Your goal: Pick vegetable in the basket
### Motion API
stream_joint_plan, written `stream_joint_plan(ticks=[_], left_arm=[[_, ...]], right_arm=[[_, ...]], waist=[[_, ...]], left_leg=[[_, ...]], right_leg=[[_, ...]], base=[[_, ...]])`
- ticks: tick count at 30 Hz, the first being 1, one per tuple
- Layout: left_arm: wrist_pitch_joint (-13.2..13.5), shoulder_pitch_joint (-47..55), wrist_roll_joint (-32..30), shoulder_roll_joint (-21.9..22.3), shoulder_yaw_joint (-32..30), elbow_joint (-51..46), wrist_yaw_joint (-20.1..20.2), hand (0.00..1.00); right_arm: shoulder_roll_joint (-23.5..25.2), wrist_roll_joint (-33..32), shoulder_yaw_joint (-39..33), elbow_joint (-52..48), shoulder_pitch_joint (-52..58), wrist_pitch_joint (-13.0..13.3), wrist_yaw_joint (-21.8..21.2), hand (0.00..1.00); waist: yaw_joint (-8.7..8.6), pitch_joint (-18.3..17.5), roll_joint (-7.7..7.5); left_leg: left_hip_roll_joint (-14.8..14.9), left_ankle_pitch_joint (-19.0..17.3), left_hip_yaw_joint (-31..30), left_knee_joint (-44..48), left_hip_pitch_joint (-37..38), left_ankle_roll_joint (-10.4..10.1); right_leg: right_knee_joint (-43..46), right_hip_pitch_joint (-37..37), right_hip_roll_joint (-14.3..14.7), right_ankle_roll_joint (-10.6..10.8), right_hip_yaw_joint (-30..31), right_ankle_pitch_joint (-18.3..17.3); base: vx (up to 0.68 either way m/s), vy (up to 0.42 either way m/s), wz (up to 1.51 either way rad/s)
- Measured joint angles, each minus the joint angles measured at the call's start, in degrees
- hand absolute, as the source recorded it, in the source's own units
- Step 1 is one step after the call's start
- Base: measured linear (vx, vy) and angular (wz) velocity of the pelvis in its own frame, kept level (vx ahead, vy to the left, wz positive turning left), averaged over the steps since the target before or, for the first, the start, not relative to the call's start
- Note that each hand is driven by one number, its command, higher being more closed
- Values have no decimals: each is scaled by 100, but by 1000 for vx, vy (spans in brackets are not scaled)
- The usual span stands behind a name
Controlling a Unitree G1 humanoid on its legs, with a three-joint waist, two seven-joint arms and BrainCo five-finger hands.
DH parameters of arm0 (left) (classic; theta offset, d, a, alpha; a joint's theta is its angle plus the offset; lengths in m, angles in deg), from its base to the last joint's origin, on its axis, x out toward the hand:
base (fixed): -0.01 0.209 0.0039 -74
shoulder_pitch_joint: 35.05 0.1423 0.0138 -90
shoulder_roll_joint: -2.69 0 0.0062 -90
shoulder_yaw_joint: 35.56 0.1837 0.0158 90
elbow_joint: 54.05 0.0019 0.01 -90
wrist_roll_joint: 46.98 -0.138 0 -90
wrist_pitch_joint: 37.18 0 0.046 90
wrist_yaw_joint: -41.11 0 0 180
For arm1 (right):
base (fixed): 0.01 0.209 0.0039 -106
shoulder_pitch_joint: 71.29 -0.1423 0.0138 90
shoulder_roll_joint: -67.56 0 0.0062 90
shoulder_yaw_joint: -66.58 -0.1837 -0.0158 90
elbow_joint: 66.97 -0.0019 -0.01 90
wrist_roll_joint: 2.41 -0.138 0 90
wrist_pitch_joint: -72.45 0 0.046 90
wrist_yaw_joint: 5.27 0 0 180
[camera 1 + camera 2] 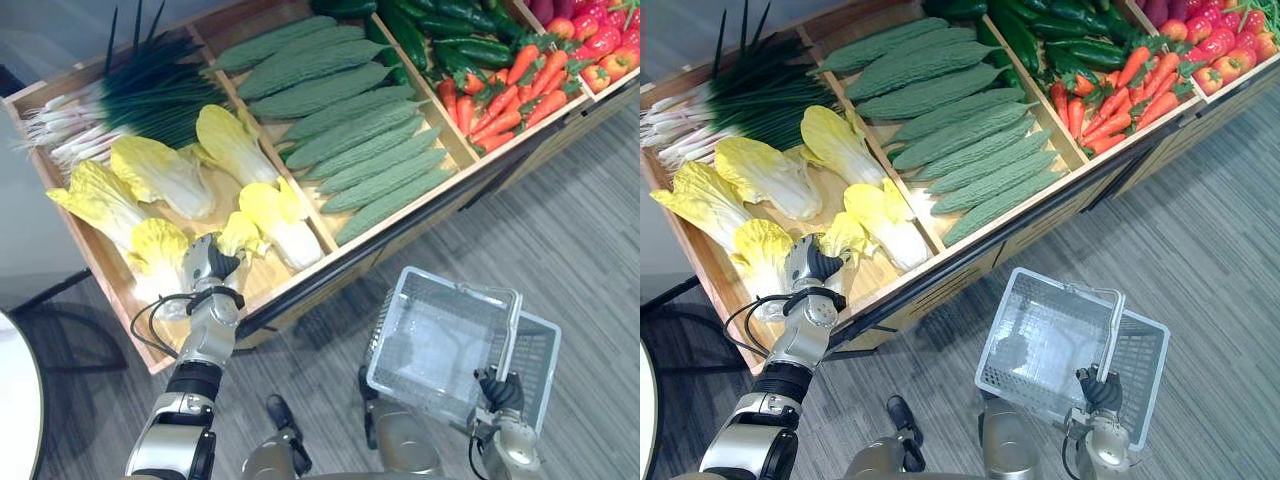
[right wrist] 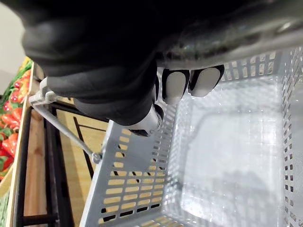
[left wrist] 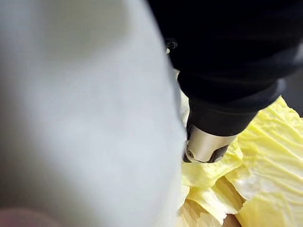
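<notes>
Several yellow-leaved napa cabbages lie in the near-left compartment of a wooden produce stand. My left hand reaches into that compartment, between a cabbage and a smaller one. Its wrist view has a white cabbage stalk pressed close against the hand, with yellow leaves beyond. My right hand holds a pale grey plastic basket by its handle, low at the right over the floor. The basket has nothing in it, and the fingers curl round the handle bar.
Green onions lie at the stand's back left. Bitter gourds fill the middle compartment. Carrots, dark green vegetables and red produce lie to the right. Grey plank floor spreads in front. A white round table edge shows at lower left.
</notes>
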Motion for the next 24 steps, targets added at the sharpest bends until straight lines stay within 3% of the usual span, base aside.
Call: stream_joint_plan(ticks=[7, 17, 24], left_arm=[[31, 648, 338, 129, -38, -971, 8, 100], [464, 1371, 728, 377, -276, -2646, -475, 100], [675, 2257, 1095, 1049, -435, -3739, -657, 100]], right_arm=[[6, 18, -45, 30, -120, -4, 0, 100], [8, 21, -222, 216, -180, -3, 9, 100], [29, 9, -380, 250, 108, -8, 30, 100]], waist=[[11, 6, 11], [30, -37, 48], [174, -333, 306]], left_leg=[[-53, 0, -176, 2, 241, 0], [-51, -1, -292, 3, 458, 1], [-41, -5, -293, -153, 638, 7]], right_leg=[[-234, 441, -33, 16, -97, 11], [-249, 699, -26, 15, -113, 11], [-221, 792, 8, 25, -108, 22]], base=[[61, -1, 11], [-12, 1, 3], [-26, 5, -1]])
